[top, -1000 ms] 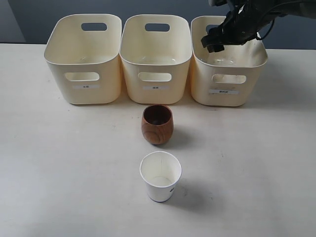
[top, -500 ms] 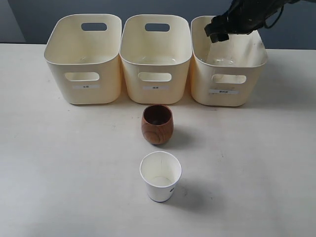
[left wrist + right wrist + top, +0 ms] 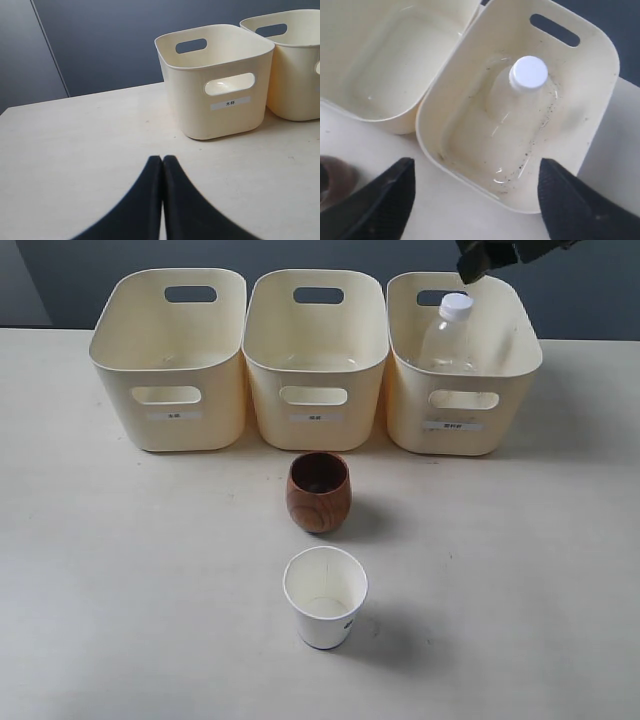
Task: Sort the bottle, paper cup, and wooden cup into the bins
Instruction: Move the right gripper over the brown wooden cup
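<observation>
The right gripper [image 3: 475, 200] hangs above the right-hand bin [image 3: 510, 415] with its two dark fingers [image 3: 380, 200] spread wide and nothing between them. In the exterior view only its tip shows at the top edge. The left gripper [image 3: 162, 200] sits low over the table [image 3: 75, 145] on the far left, its fingers pressed together and empty, facing the left bin [image 3: 220, 120].

The bottle [image 3: 447, 337] stands upright inside the right-hand bin, its white cap [image 3: 528, 72] rising just above the rim. It looks clear, thin-walled and empty, so it is probably very light and would dent under a hard squeeze.

The wooden cup [image 3: 319, 492] stands upright on the table in front of the middle bin [image 3: 316, 400], apart from it. It appears rigid and sturdy, heavier than the other cup, but its rounded, smooth belly could slip; pinching one wall at the rim, one finger inside, seems the safest hold.

The paper cup [image 3: 325, 597] stands upright nearer the camera, just in front of the wooden cup and not touching it. It is likely feather-light and soft, easy to crush or tip, so a gentle grip on the rim or upper wall would suit it.

The left and middle bins look empty; the right one holds only the bottle.
</observation>
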`<act>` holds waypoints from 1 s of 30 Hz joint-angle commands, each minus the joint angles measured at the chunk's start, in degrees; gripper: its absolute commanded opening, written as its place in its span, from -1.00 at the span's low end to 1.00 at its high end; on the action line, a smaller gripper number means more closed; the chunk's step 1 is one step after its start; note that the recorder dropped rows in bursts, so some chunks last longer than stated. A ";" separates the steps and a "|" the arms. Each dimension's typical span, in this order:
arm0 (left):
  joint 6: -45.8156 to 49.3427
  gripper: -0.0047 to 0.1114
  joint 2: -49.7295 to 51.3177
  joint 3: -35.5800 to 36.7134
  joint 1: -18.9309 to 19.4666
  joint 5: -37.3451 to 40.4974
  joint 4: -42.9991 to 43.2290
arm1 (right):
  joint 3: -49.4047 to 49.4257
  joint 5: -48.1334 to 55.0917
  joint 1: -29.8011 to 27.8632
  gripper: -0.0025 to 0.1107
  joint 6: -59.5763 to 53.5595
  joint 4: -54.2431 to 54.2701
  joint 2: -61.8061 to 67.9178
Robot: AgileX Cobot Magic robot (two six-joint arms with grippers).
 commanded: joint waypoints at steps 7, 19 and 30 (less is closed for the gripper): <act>-0.11 -0.92 -0.28 0.07 -0.20 0.09 0.02 | -0.33 11.31 14.65 0.20 -2.85 4.26 -6.92; -0.11 -0.92 -0.28 0.07 -0.20 0.09 0.02 | -0.33 8.19 24.94 0.20 -5.48 3.98 8.03; -0.11 -0.92 -0.28 0.07 -0.20 0.09 0.02 | -0.33 5.13 24.94 0.20 -8.15 3.44 17.04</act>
